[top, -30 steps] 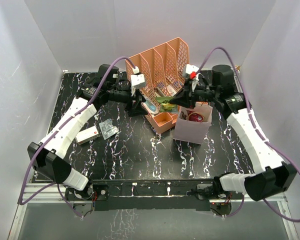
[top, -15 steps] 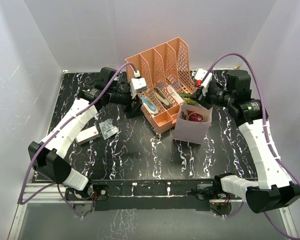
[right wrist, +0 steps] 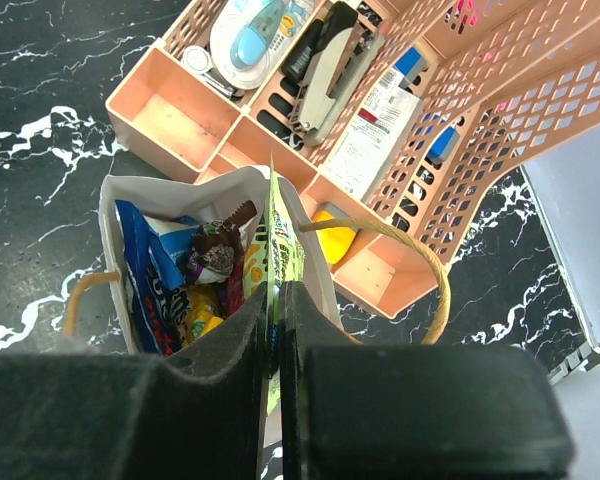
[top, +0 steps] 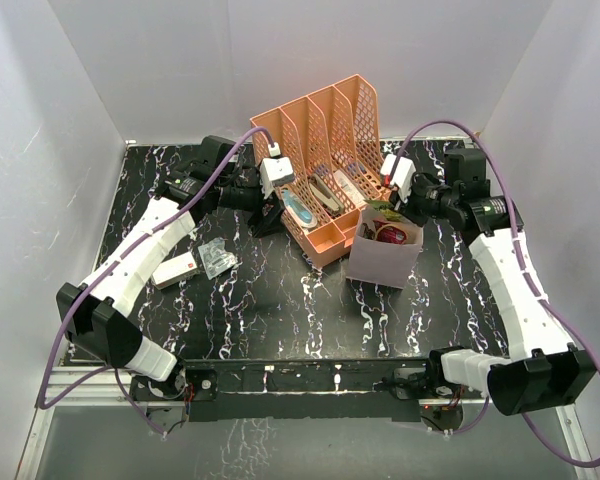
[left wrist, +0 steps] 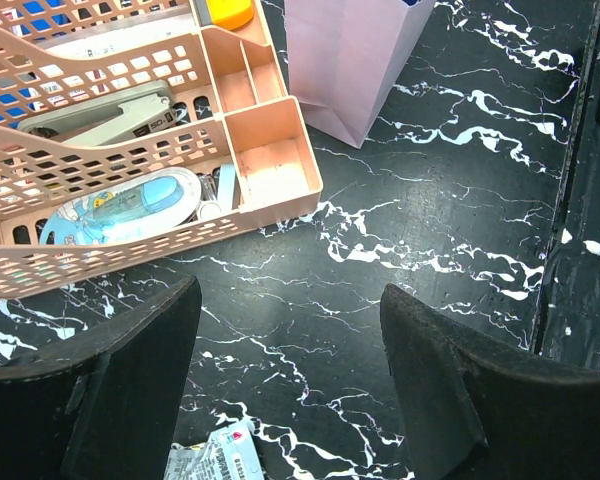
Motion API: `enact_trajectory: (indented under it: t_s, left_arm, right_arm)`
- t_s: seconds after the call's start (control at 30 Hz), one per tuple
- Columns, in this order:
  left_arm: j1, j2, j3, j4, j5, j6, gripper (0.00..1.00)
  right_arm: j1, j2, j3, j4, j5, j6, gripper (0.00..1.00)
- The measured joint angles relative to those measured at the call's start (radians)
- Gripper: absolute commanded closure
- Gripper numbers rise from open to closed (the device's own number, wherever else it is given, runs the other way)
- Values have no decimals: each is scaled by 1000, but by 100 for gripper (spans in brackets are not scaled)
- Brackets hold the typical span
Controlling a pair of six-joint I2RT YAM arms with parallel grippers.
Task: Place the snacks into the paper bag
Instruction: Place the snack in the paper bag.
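Right end effector (right wrist: 275,300) clenching green snack (right wrist: 280,235) has moved over paper bag (right wrist: 108,215); left end effector (left wrist: 290,330) released

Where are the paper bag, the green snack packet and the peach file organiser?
paper bag (top: 380,262): top view, its pale front wall.
green snack packet (right wrist: 280,235): right wrist view, its printed side above the bag.
peach file organiser (top: 325,125): top view, a tall mesh divider.
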Motion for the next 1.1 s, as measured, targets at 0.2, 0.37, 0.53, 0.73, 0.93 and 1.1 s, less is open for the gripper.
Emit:
enact_trajectory:
  t_s: [0.2, 0.37, 0.53, 0.73, 0.93, 1.1]
  left_arm:
    - [0, 0, 0, 0, 0, 0, 29]
    - [0, 0, -2, 1, 0, 0, 28]
    - [0, 0, -2, 0, -1, 0, 28]
    - [0, 0, -2, 0, 0, 0, 28]
    - [0, 0, -2, 0, 0, 0, 28]
    - [0, 0, -9, 3, -1, 0, 28]
  right_arm:
    - [-5, 45, 0, -18, 0, -52, 92]
    - [-13, 94, -23, -19, -5, -75, 92]
    - [-22, 114, -68, -27, -7, -87, 92]
    - [-26, 118, -104, -32, 1, -89, 89]
    - [-33, 119, -130, -35, 35, -90, 80]
    - [-34, 120, -130, -34, 52, -90, 69]
